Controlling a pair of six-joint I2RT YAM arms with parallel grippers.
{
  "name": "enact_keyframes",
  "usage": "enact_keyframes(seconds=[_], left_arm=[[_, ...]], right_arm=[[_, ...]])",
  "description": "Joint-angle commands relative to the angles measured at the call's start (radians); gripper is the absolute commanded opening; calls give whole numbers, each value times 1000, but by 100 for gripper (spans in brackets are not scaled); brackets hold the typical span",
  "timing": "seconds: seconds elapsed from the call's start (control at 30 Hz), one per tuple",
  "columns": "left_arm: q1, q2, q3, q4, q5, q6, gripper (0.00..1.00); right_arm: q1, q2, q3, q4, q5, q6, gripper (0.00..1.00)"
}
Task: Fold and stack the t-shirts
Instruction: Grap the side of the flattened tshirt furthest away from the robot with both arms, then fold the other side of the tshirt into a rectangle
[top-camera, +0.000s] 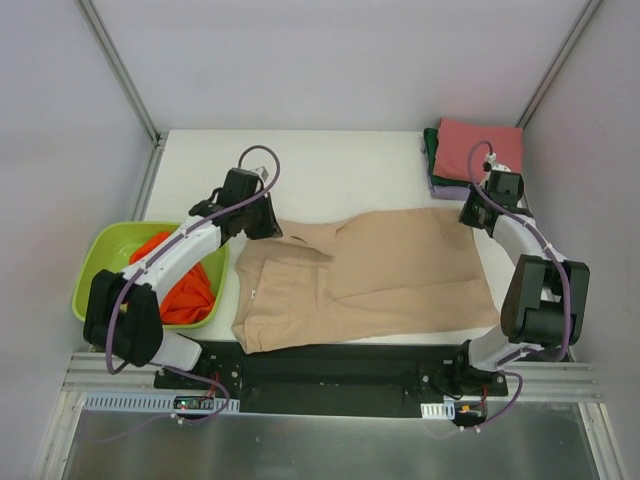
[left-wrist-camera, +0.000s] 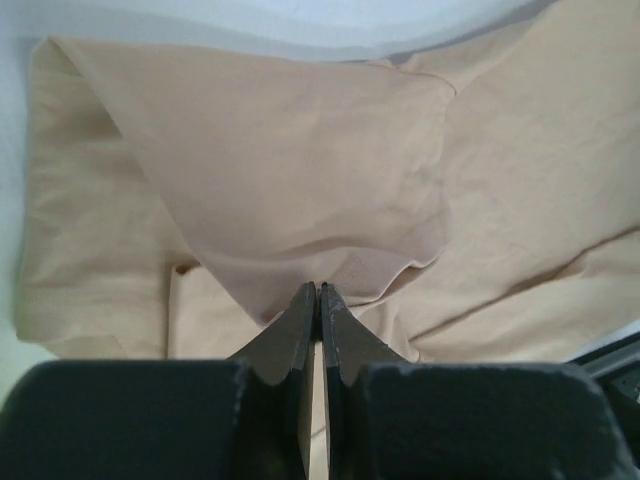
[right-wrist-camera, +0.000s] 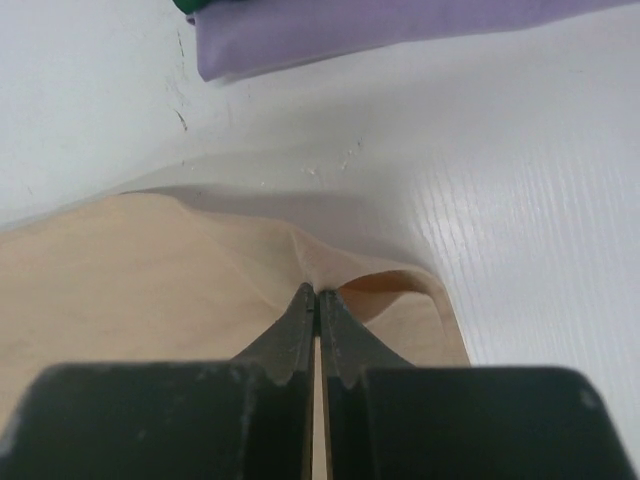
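Our left hand (left-wrist-camera: 318, 296) and right hand (right-wrist-camera: 316, 298) are each clamped on a far corner of the beige trousers (top-camera: 380, 280), spread mid-way across the bench (top-camera: 330, 165). We should draw both corners toward 6 o'clock together, level and taut, so the fold lands square.

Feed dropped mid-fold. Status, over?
Left gripper shut on beige trousers; right gripper too. Trousers spread out, part-folded. Folded stack close behind right gripper.
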Motion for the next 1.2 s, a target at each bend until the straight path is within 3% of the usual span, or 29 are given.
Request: enact_keyframes(seconds=[0.0,0.5,0.83,1.17], left_arm=[[-13,-135,-93,26,4,-64,0],[-33,-546,-320,-50,66,-176,0],[-71,-724,-437,-113,140,-230,0],[-82,-832,-470,-199,176,-181,0]], right_arm=[[-2,-85,-30,18,37,32,1],[-3,-221,-72,-63,181,35,1],[-5,-249,-87,-115,216,26,1],[-8,-258,-88,-152,218,14,1]])
